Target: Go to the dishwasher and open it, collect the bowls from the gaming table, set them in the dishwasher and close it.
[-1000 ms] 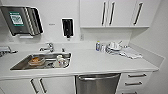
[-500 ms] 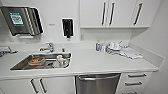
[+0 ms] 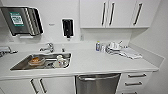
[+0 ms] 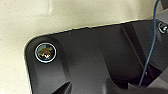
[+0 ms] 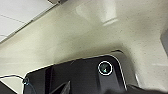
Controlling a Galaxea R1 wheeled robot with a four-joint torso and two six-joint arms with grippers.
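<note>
We face a white kitchenette counter [image 3: 100, 62] from above. The dishwasher [image 3: 98, 83], a brushed stainless-steel front with a horizontal bar handle, sits closed under the counter's edge, between white cabinet doors [image 3: 37, 86] and a stack of drawers [image 3: 136, 80]. A rectangular steel sink [image 3: 41, 60] holds dishes beneath a chrome faucet [image 3: 48, 47]. Crumpled cloths [image 3: 126, 52] lie near the corner. Our wrist cameras look past the dark plates at speckled pale floor [image 4: 75, 15]; we cannot tell whether either gripper is released or clenched.
</note>
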